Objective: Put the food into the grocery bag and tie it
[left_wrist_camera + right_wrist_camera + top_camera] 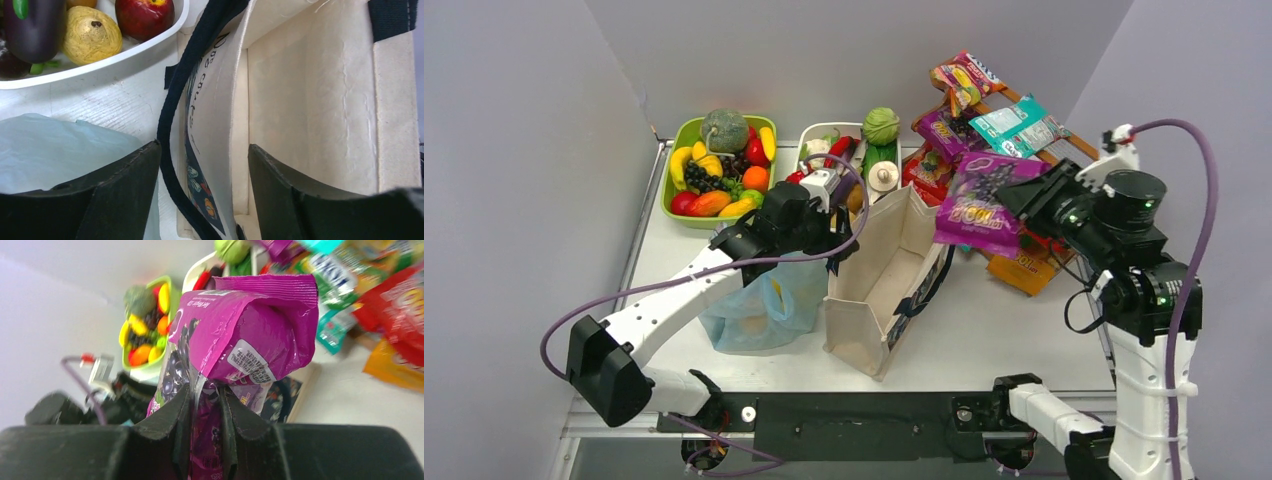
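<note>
The light-blue grocery bag (759, 305) lies crumpled on the table under my left arm; its pale plastic (50, 150) shows beside the left finger. My left gripper (830, 238) (204, 146) is open. It straddles the left wall and dark strap of a beige canvas tote (889, 290) (215, 100), with a gap on each side. My right gripper (1027, 200) (206, 390) is shut on the side edge of a purple snack packet (979, 200) (245, 335), held in the air over the tote's right rim. More food sits in trays at the back.
A green tray (674, 200) of toy fruit stands at the back left. A white tray (819, 130) (100, 62) of vegetables is beside it, holding a yellow piece (90, 35) and a red apple (145, 15). Snack packets (994, 120) pile on a rack at back right.
</note>
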You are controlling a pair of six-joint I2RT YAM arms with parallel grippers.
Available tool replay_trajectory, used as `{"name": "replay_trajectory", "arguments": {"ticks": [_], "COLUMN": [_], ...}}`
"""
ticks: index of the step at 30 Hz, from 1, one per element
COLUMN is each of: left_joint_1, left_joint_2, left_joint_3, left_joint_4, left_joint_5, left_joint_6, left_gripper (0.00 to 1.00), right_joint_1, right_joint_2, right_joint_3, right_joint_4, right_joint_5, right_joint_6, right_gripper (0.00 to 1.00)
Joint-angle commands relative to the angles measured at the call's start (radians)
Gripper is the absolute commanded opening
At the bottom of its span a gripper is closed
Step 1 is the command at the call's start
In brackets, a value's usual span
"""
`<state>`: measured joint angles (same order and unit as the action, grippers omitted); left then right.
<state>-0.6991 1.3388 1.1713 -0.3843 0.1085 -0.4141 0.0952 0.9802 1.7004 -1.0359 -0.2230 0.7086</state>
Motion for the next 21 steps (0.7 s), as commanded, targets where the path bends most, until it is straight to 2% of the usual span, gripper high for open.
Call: {"name": "replay_trajectory", "arguments": {"ticks": [1,2,3,4,5,7,9,13,21], "left_joint_1": [-0.013,-0.019,-0.020,-0.025,-0.028,-0.040,-0.059,-0.099,-0.167], "left_joint_2": [0.028,0.038,0.042,0.049,0.052,0.055,0.052,0.034,0.016], "left_joint_3": [0.011,0.013,0.018,0.022,0.031,0.048,0.067,0.096,0.153], "left_joint_4": [0.082,0.081,0.079,0.074,0.070,0.048,0.034,0.024,-0.005], "left_joint_5": [0.009,0.016,0.020,0.023,0.021,0.007,-0.015,-0.058,-0.121], "left_joint_6": [-0.015,-0.017,-0.019,-0.021,-0.023,-0.028,-0.036,-0.042,-0.077], "left_gripper": [0.53,0.47,0.33,0.25,0.11,0.00,0.00,0.00,0.00], "right_joint_1": [0.207,0.240,0.303,0.333,0.392,0.468,0.534,0.638,0.682], "right_joint_2": [-0.003,-0.001,0.004,0.007,0.013,0.023,0.030,0.054,0.085], "right_joint_3": [-0.020,-0.039,-0.048,-0.063,-0.071,-0.091,-0.131,-0.189,-0.265], "right_joint_4": [0.087,0.093,0.095,0.101,0.103,0.108,0.121,0.154,0.089], "right_joint_5": [0.106,0.152,0.176,0.228,0.252,0.322,0.407,0.481,0.622], "right_joint_6": [0.008,0.021,0.028,0.047,0.057,0.091,0.126,0.177,0.227], "right_gripper": [0.00,0.00,0.00,0.00,0.00,0.00,0.00,0.00,0.00]}}
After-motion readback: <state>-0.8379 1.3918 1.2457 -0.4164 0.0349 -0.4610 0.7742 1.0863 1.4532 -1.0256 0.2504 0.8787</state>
